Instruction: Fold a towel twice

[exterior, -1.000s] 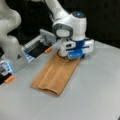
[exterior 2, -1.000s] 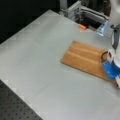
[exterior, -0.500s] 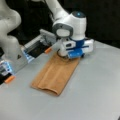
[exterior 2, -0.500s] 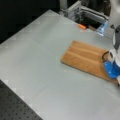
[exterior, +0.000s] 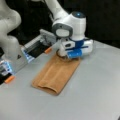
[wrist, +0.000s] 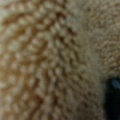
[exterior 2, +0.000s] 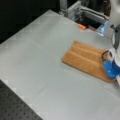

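On the table [exterior 2: 37, 50], the towel [exterior: 56, 75] lay folded lengthwise; the gripper [exterior: 65, 55] pressed its far end, jaw state unclear.

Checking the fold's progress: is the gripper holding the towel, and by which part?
It cannot be told. The gripper is down on one short end of the folded towel, its fingers hidden.
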